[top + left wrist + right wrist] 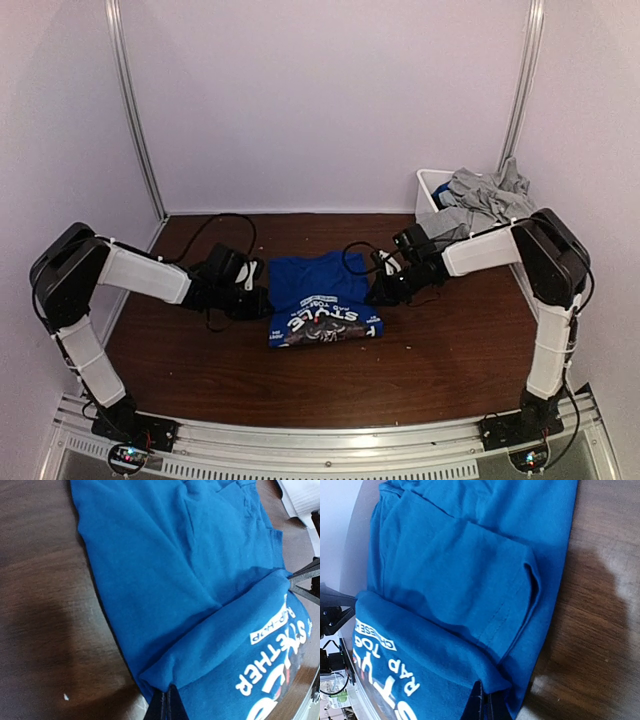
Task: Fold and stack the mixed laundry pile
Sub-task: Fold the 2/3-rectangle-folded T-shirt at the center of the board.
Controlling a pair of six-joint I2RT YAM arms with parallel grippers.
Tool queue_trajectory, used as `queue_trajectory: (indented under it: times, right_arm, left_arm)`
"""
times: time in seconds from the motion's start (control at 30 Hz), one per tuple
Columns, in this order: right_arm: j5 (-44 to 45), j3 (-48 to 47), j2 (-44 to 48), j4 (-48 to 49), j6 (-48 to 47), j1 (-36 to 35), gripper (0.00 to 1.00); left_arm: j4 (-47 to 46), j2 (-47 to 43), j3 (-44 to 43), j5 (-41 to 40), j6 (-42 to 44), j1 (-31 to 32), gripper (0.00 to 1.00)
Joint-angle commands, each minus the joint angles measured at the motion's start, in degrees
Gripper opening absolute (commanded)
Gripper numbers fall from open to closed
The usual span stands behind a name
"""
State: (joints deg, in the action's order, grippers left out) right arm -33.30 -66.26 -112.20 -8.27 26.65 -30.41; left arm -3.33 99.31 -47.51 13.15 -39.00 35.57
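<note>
A royal-blue T-shirt (318, 290) with white print lies on the table's middle, its near printed part folded up over the rest. My left gripper (262, 303) is shut on the fold's left corner, seen close in the left wrist view (167, 695) on the blue T-shirt (165, 570). My right gripper (378, 296) is shut on the fold's right corner, seen in the right wrist view (487, 700) on the blue T-shirt (460, 570). Light-grey garments (480, 195) lie heaped in the white bin (432, 186) at the back right.
The dark wooden table (450, 350) is walled in by white panels at the back and sides. The bin stands in the back right corner, behind my right arm. A black cable on my left arm loops in the air behind my left gripper.
</note>
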Motion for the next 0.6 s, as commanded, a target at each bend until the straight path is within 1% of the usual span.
queue_trajectory:
  times: [0.0,0.07,0.13,0.3,0.4,0.5,0.57]
  right_arm:
    - [-0.99,1.38,-0.28,4.54,-0.48,-0.35,0.00]
    - [-1.08,4.96,1.54,5.16,0.17,-0.92,0.00]
    - [-1.17,9.78,4.72,6.59,1.83,-2.04,0.00]
    - [-0.27,22.20,14.89,13.21,9.82,-8.92,0.00]
    - [1.04,25.86,19.86,13.69,13.45,-13.08,0.00]
    - [2.55,27.14,25.61,10.74,14.08,-13.74,0.00]
    - [3.79,26.18,29.73,6.73,12.96,-13.67,0.00]
  left_arm:
    - [-8.78,3.18,1.40,3.20,0.79,-0.20,0.00]
    - [-9.48,1.86,4.08,3.36,0.25,0.32,0.00]
    - [-8.55,-1.78,7.97,2.17,-0.03,1.41,0.00]
    - [-3.96,-15.27,15.79,1.24,-2.58,2.65,0.00]
    - [2.46,-23.75,16.65,-0.32,-2.49,3.65,0.00]
    - [9.59,-30.19,15.53,-1.54,-1.92,3.71,0.00]
    - [12.85,-32.61,13.78,-2.17,-1.13,3.71,0.00]
